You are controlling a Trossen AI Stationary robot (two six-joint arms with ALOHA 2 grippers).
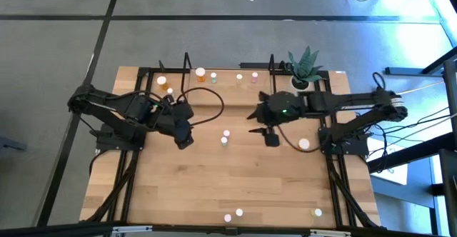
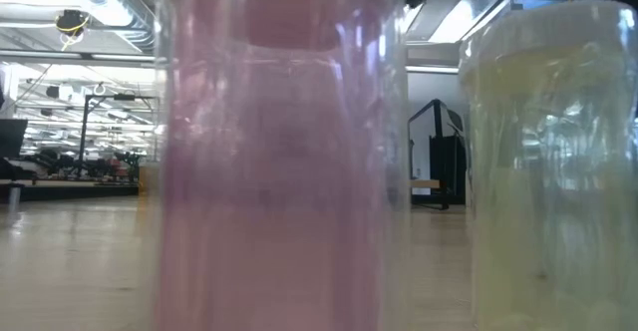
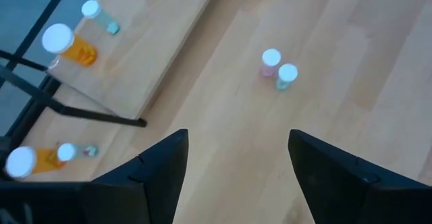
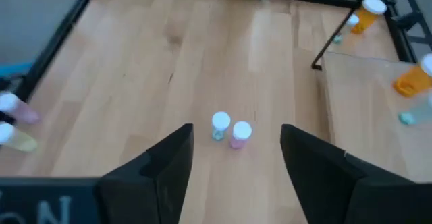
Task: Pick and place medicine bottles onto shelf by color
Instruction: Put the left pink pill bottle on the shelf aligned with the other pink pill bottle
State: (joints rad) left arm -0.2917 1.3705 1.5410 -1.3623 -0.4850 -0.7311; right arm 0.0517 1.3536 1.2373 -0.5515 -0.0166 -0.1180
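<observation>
The right gripper (image 1: 261, 130), fingers spread and holding nothing, hangs over mid-table just right of a pink bottle (image 1: 227, 133) and a green bottle (image 1: 224, 141) standing side by side. The left gripper (image 1: 184, 138), also open and empty, hovers left of them. The shelf (image 1: 228, 78) along the far edge carries several bottles

Left hand (image 1: 183, 141) and right hand (image 1: 270, 138) both gape empty.
</observation>
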